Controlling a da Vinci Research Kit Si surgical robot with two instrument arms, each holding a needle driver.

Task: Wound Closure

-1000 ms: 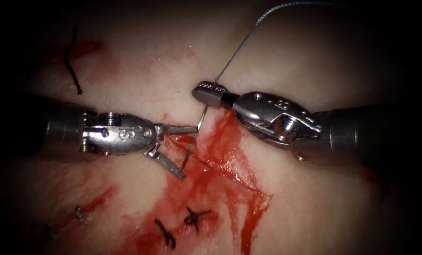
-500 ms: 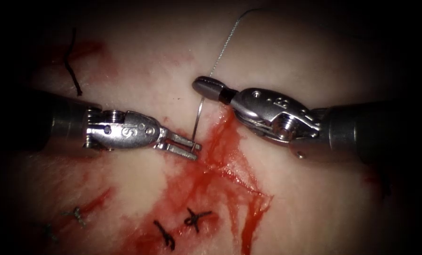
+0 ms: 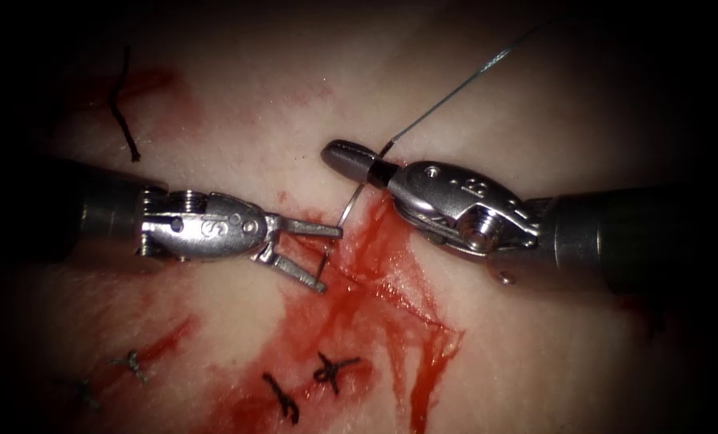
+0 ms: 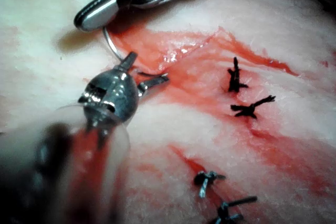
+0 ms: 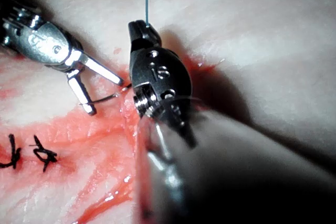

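My right tool [image 3: 336,157] is shut on the curved needle [image 3: 349,207] at its thread end, just left of the cut's [image 3: 411,285] top. From there the needle arcs down and left, passing between the open jaws of my left tool [image 3: 330,259]. Its tip part [image 3: 324,262] lies low on the red-stained tissue [image 3: 238,120]; I cannot tell whether it is in the tissue. The left tool holds nothing. Thread [image 3: 455,87] runs up and right from the right tool's jaws. In the right wrist view the needle [image 5: 107,97] spans from the left tool's jaws to the right tool [image 5: 142,32].
Tied dark stitches [image 3: 334,371] [image 3: 282,398] sit below the tools, with more at the lower left [image 3: 133,366]. A loose cut piece of dark thread [image 3: 121,104] lies at the upper left. Red fluid [image 3: 375,265] spreads along the cut.
The left tool's jaws closed around the needle's lower part half a second ago and have opened again. The right tool shifted slightly, and the thread swung to the right.
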